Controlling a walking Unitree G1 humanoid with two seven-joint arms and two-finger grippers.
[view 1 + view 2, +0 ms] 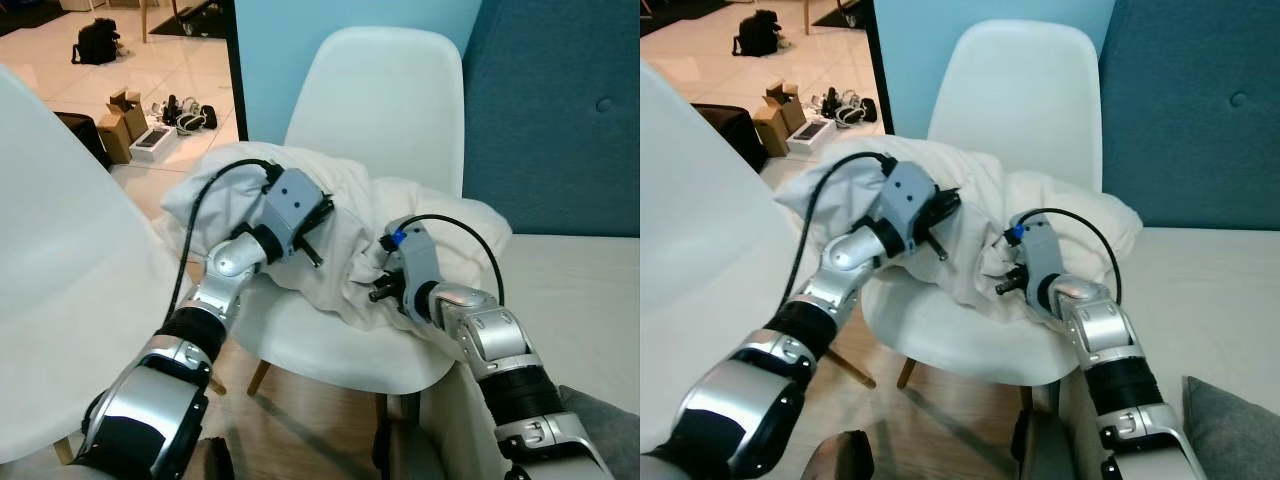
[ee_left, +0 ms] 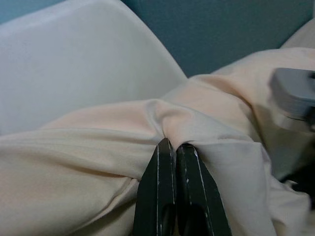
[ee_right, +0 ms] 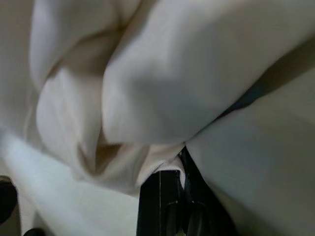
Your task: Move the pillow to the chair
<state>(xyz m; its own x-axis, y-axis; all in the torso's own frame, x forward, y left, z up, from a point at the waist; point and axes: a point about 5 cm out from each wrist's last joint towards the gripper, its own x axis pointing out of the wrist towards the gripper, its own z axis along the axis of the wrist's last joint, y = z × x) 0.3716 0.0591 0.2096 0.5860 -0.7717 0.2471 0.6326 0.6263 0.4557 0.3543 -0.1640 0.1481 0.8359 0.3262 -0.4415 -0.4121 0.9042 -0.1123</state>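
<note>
A crumpled white pillow lies on the seat of a white shell chair and leans against its back. My left gripper is on the pillow's left part, its fingers shut on a fold of the fabric. My right gripper is at the pillow's front right edge, low over the seat, shut with cloth pinched between its fingers. In the left eye view the left gripper and the right gripper are both partly buried in the fabric.
A second white chair stands close on my left. A teal padded backrest and a pale cushion surface are on the right, with a grey cushion at the lower right. Cardboard boxes and a black bag lie on the tiled floor behind.
</note>
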